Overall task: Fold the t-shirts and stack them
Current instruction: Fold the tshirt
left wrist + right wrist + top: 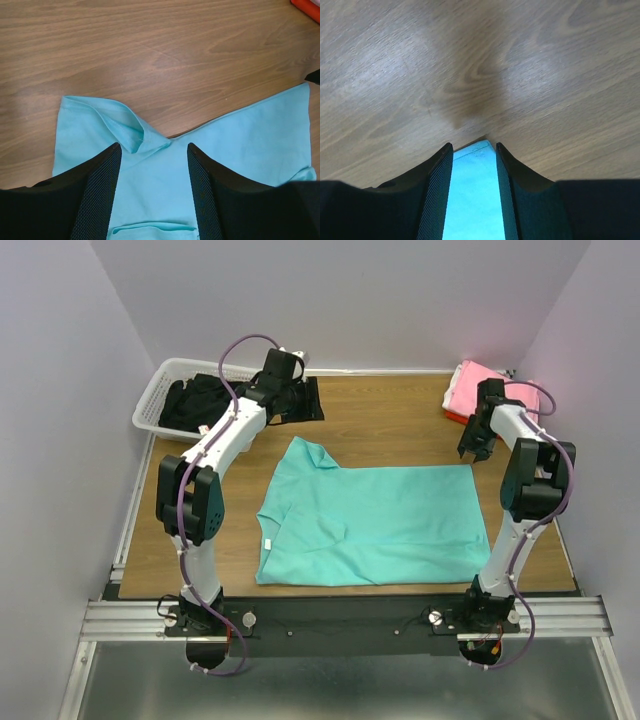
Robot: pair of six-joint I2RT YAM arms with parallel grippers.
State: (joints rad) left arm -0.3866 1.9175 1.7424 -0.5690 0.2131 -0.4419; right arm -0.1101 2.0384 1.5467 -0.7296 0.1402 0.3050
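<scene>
The turquoise t-shirt (pixel 370 525) lies spread flat in the middle of the wooden table. My left gripper (pixel 298 403) hovers past its far-left end, open and empty. In the left wrist view, the left gripper (pixel 154 146) frames a folded-over sleeve (pixel 127 127). My right gripper (pixel 476 448) is at the shirt's far-right corner, open. In the right wrist view, the right gripper (pixel 474 145) straddles that corner (pixel 475 165), which lies flat. A pink t-shirt (pixel 478 382) sits on a red-orange one (pixel 455 416) at the back right.
A white slatted basket (pixel 150 405) holding dark cloth (pixel 195 400) stands at the back left, beside the left arm. Bare wood (pixel 390 420) lies beyond the shirt. The walls close in on the left, right and back.
</scene>
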